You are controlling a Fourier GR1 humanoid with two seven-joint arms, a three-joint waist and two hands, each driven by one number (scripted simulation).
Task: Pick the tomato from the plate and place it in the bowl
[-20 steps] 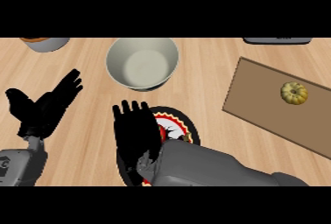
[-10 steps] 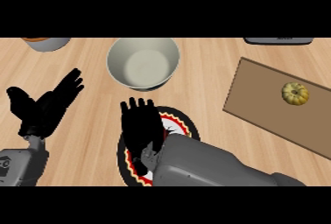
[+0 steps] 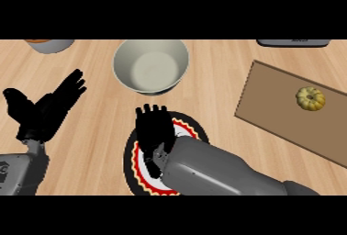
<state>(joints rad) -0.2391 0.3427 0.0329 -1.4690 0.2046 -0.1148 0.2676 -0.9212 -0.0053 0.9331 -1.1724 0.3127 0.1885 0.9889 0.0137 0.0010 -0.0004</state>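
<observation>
Nothing is yet placed in the bowl [image 3: 150, 65]; the plate [image 3: 133, 167] is covered by the right hand [image 3: 154, 133], fingers held straight; the tomato is hidden, apparently ungrasped.

A: Anything readable in this one? Labels, brands, numbers?

B: Nope, nothing legible. The dark device [image 3: 293, 42] at the top edge has a small dark mark on it, way too small to make out as letters. The left forearm [image 3: 15, 173] shows a bit of a dark marking at the picture's edge, cut off, can't read it either.

A: What about the plate [image 3: 136, 172]?

B: Just a red, yellow and white zigzag pattern on the rim, no text.
</observation>
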